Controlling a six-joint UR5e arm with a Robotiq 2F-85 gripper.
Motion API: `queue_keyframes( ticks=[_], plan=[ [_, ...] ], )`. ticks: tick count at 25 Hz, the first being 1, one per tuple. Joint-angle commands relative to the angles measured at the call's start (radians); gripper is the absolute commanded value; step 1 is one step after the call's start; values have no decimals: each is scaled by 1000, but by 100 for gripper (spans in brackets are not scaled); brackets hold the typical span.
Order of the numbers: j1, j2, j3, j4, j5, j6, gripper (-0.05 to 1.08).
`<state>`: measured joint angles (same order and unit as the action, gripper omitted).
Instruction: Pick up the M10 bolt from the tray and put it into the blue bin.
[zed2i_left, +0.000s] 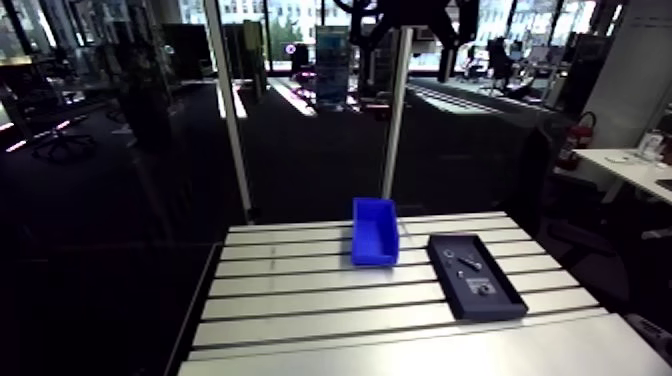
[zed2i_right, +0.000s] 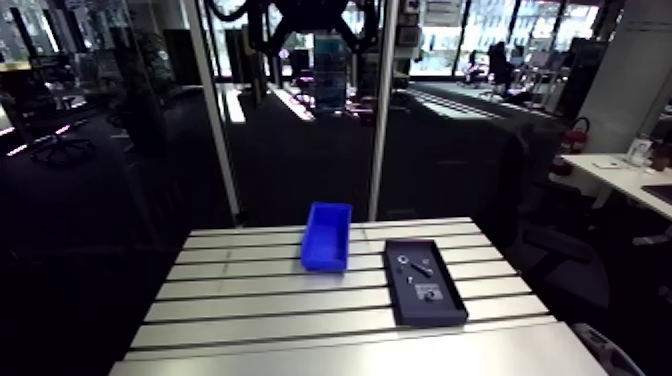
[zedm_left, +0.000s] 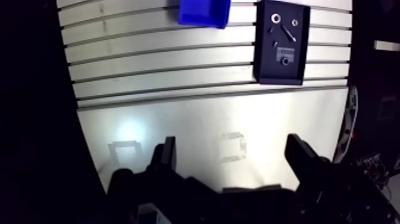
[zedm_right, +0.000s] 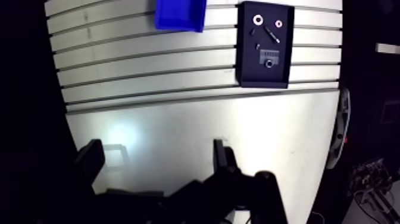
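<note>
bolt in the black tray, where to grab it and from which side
Mid-shank, straight down from above, gripper turned so it closes across the shank. The bolt lies flat and slanted in the tray, whose walls likely block a sideways approach.

On the table (zed2i_left: 300, 300) the bin (zed2i_left: 374, 232) stands beside the tray (zed2i_left: 505, 300), which holds the bolt (zed2i_left: 470, 263).
</note>
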<state>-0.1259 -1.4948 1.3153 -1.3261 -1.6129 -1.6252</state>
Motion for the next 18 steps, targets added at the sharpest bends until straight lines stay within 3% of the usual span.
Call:
queue_keyframes(
  ticks=[1,13,18],
  plan=[
    [2,-11,6,22,6,11,1],
    [3,-3,9,20,8,11,1],
    [2,2,11,14,-3,-6,1]
  ],
)
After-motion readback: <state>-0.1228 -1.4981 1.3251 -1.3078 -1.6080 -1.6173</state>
